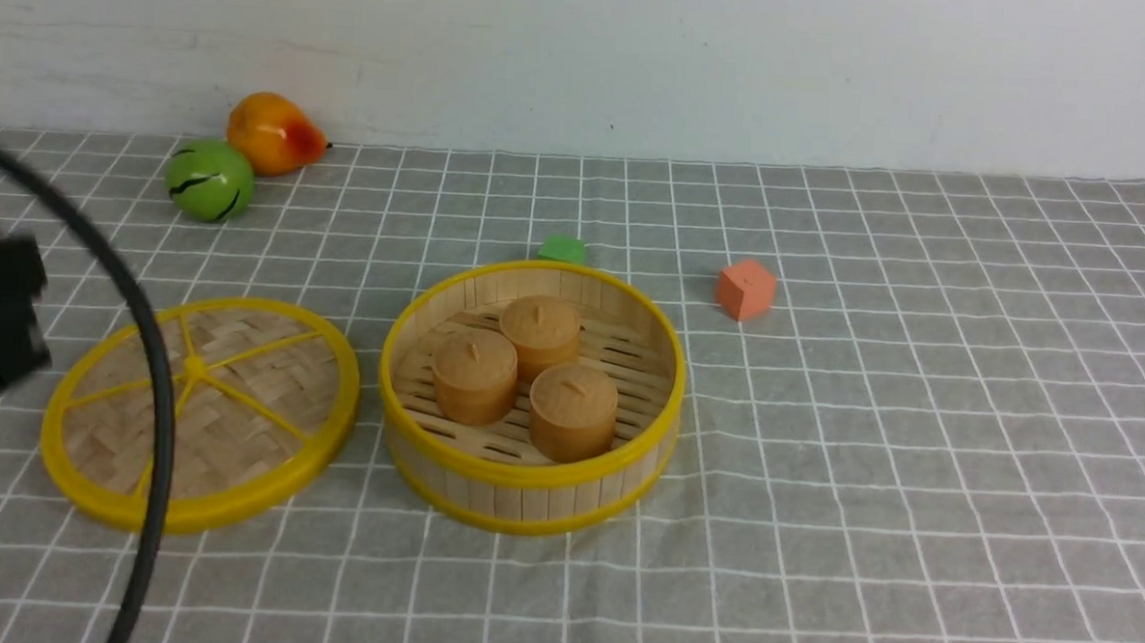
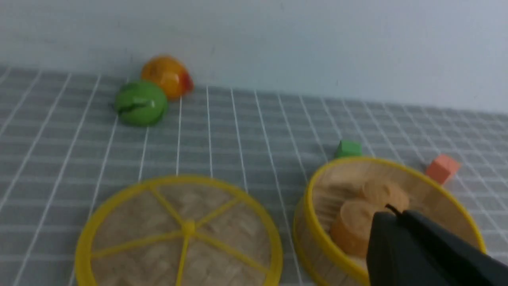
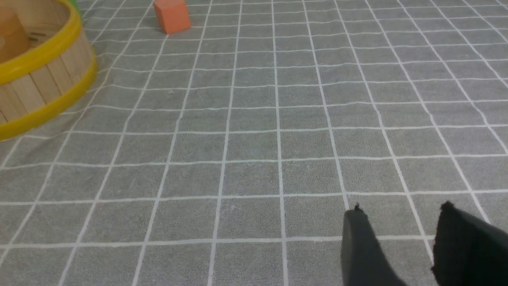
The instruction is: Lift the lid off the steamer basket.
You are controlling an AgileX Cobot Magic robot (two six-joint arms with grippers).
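Flat round woven-bamboo lid with yellow plastic rim [image 1: 342,389], likely light, stiff; best pinched by its centre knob. Left end effector [image 2: 393,212] closed, empty; right end effector [image 3: 401,234] open.

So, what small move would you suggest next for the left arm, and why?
I'd probably just ease the left end effector back toward its own side. The lid already lies flat on the table beside the steamer basket, whose three buns are in plain view, and the end effector is shut with nothing in it.
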